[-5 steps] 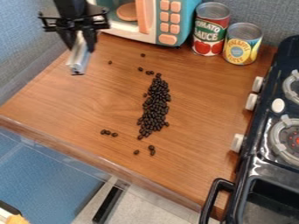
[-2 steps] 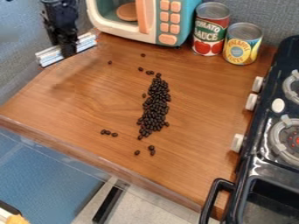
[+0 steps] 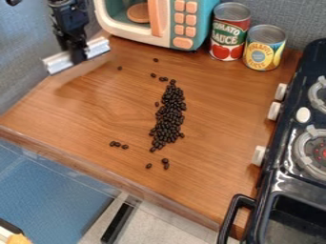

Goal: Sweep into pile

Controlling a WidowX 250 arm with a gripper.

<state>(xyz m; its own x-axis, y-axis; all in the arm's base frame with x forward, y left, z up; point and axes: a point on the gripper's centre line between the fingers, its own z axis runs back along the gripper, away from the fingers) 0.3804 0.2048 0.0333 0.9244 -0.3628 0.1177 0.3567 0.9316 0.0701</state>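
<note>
Beans (image 3: 168,116), dark and small, are heaped in a long narrow pile on the middle of the wooden worktop (image 3: 219,109). Strays are scattered beyond both ends of the pile. Over the worktop's far left edge, a silvery bar (image 3: 58,63) is gripped by the black gripper (image 3: 77,55), its jaws closed on it. At the back, a toy microwave (image 3: 167,28) is placed beside two cans; the right side is taken up by a black toy stove (image 3: 280,183).
</note>
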